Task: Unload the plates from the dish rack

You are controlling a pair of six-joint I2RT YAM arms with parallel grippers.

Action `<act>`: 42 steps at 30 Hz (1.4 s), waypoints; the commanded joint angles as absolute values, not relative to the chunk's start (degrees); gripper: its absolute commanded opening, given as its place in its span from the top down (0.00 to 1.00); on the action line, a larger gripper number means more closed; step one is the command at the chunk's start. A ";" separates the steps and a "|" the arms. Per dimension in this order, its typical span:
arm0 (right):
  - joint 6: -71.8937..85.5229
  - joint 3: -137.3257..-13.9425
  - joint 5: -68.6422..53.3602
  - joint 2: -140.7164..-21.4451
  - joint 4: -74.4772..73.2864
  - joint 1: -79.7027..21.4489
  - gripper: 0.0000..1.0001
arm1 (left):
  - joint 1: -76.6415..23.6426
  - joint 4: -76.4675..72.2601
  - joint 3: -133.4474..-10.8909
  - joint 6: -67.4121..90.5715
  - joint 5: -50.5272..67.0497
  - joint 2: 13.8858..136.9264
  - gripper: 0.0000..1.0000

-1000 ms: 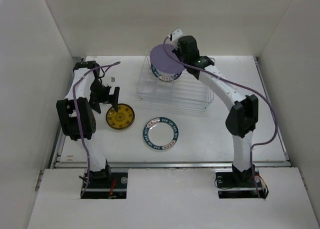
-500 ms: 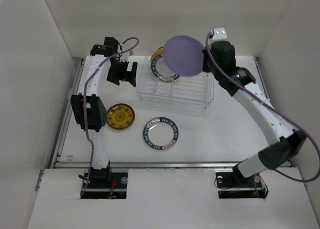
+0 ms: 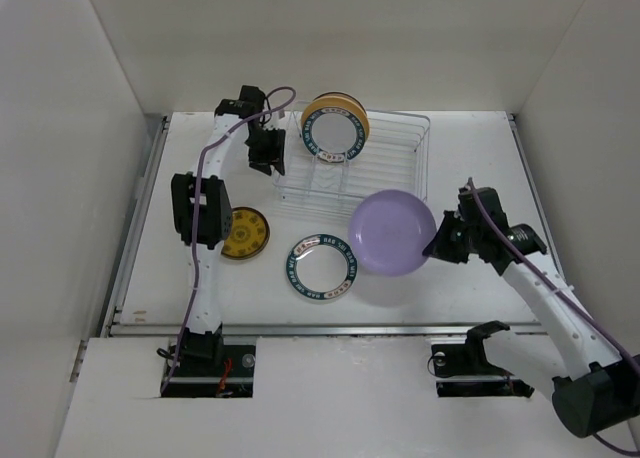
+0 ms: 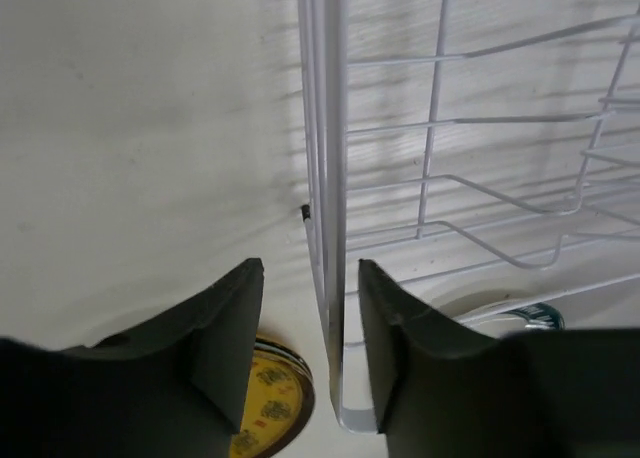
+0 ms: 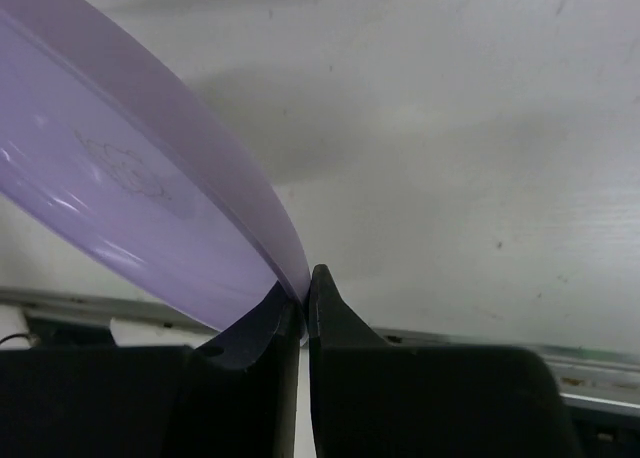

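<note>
The dish rack (image 3: 385,183) stands at the back of the table. Three plates stand upright in it, a teal-rimmed white one (image 3: 331,131), a tan-yellow one (image 3: 355,109) behind it and a dark-rimmed one behind that. My right gripper (image 3: 437,241) is shut on the rim of the lavender plate (image 3: 391,233), holding it tilted above the table in front of the rack. In the right wrist view the fingers (image 5: 255,328) pinch that plate's (image 5: 150,178) edge. My left gripper (image 3: 268,151) is at the rack's left end. Its jaws (image 4: 310,268) straddle the rack's side wire (image 4: 330,128), narrowly open, with a gap on the left.
A small gold-patterned plate (image 3: 243,233) and a teal-rimmed plate (image 3: 322,268) lie flat on the table in front of the rack. White walls enclose the table on three sides. The gold plate (image 4: 270,403) shows under the left fingers.
My right arm swung the lavender plate from above the rack down to the table's front right. My left gripper moved to the rack's left end and narrowed its jaws around the wire.
</note>
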State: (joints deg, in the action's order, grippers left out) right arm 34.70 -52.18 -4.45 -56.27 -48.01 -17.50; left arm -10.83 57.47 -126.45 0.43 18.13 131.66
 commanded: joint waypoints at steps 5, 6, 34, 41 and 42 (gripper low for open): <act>41.48 -42.73 -16.44 -51.07 -48.08 -16.79 1.00 | -10.81 57.92 -129.20 5.54 25.66 132.71 1.00; 41.48 -42.02 -16.44 -51.06 -48.08 -16.79 1.00 | -10.81 57.92 -128.68 6.32 26.27 132.71 1.00; 49.39 -29.36 -17.05 -66.27 -27.69 -0.53 1.00 | -6.42 53.61 -123.11 14.07 31.74 127.08 1.00; 49.39 -28.83 -16.00 -65.65 -28.30 -0.53 0.59 | -6.42 57.83 -128.66 9.59 27.86 130.95 1.00; 48.87 -28.83 -15.39 -65.13 -29.00 -0.53 0.51 | -6.42 57.83 -128.67 8.88 27.34 131.48 1.00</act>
